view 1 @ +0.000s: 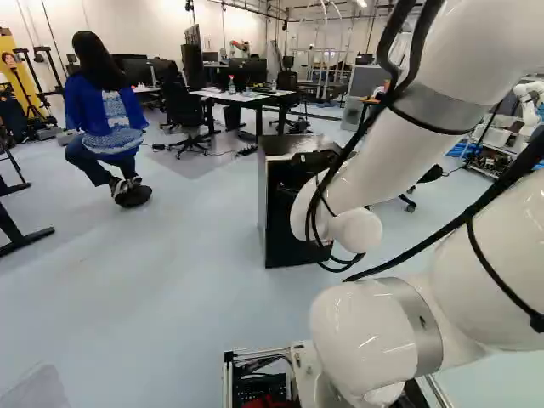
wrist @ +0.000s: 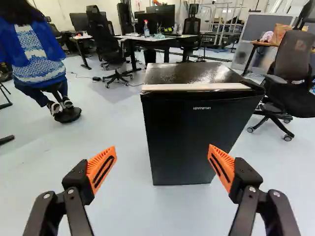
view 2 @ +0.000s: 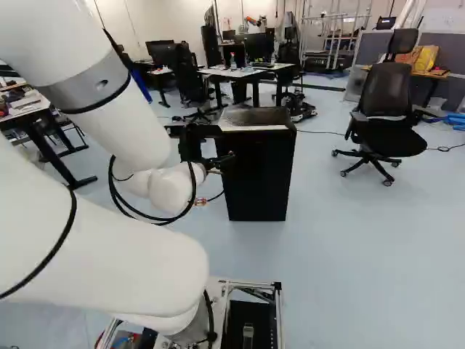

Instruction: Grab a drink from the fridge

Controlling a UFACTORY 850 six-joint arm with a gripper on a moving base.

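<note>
Gripper stood wide apart, holding nothing. Black mini fridge: door looked stiff, slick; best grip probably the edge opposite the apparent hinge.

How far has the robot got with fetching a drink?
Just the start looks done: the claw points at the fridge. Nothing is in hand, because the claw is open with no drink between its fingers. The fridge's door looks shut, so most of the job seems left: opening it, picking out a drink and taking it out.
</note>
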